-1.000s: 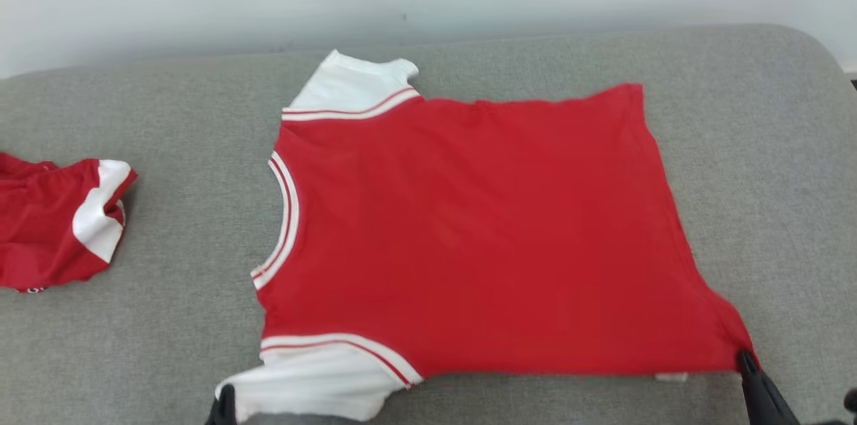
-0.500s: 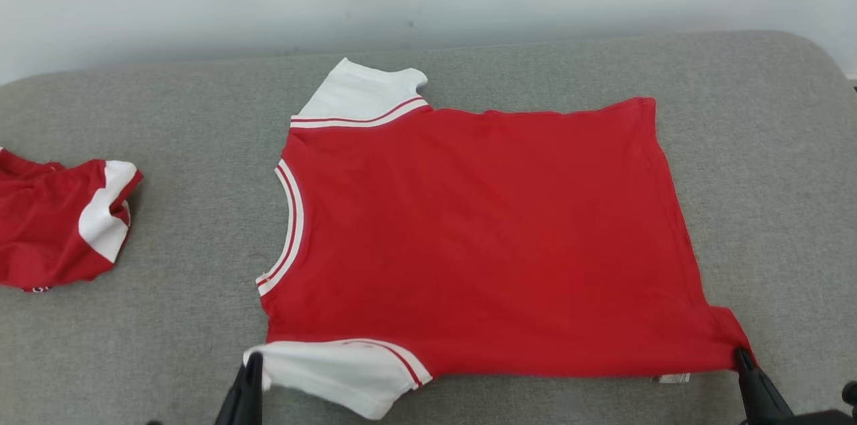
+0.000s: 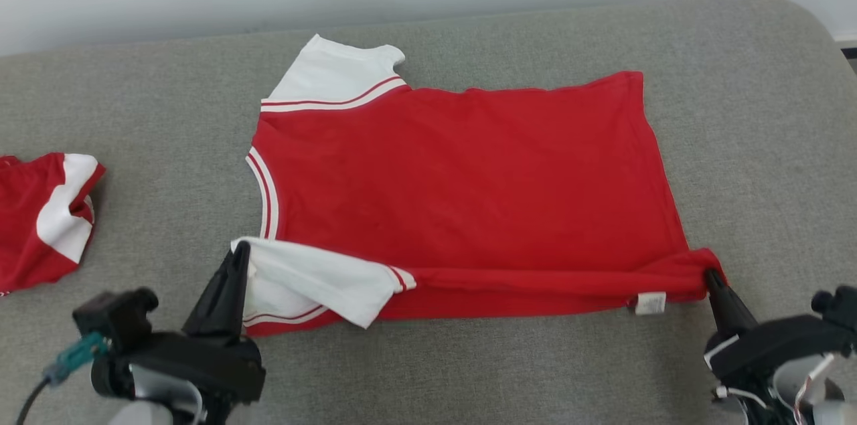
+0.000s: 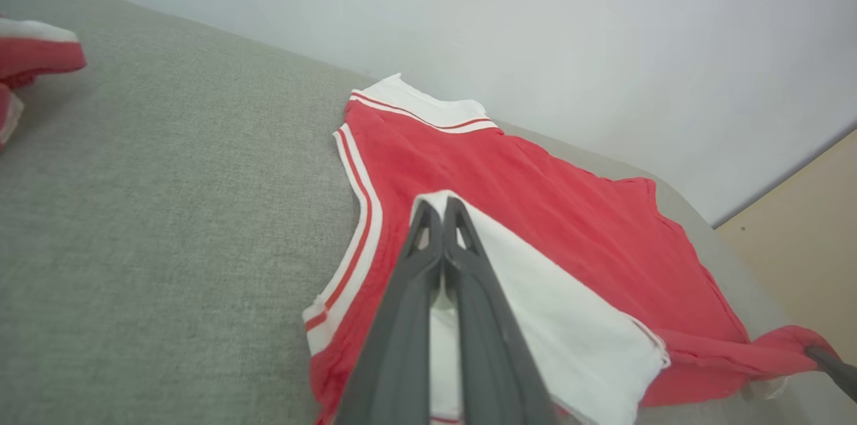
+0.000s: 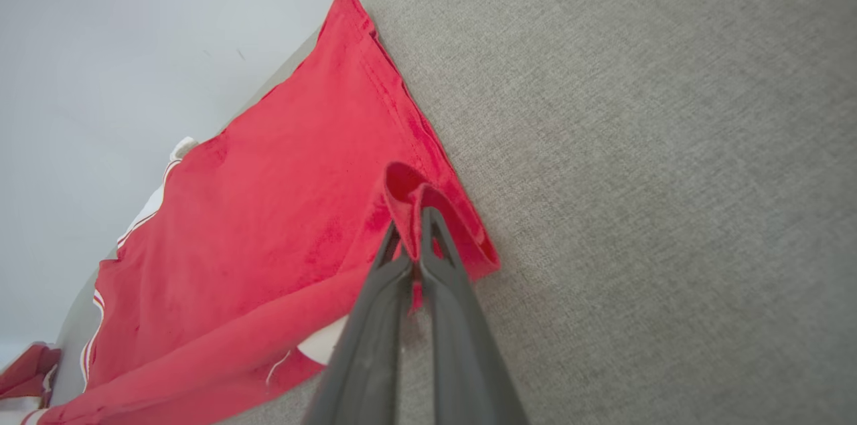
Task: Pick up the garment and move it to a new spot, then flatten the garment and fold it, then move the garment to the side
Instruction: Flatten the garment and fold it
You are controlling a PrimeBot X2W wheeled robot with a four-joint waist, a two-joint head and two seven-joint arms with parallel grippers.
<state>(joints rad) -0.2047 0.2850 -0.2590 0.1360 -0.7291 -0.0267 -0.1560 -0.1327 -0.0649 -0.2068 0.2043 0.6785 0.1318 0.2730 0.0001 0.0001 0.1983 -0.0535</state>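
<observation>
While the red garment (image 3: 469, 171) lies on the grey cushion (image 3: 750, 110), the left tool (image 3: 241, 251) pinches its white sleeve (image 3: 315, 281) and the right tool (image 3: 710, 276) its hem corner (image 3: 689, 263); a crumpled red cloth (image 3: 33, 224) is cut off at left.

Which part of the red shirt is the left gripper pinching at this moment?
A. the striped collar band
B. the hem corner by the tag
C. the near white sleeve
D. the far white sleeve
C: the left gripper is shut on the near white sleeve, folded onto the red shirt; the right gripper holds the hem corner.
</observation>
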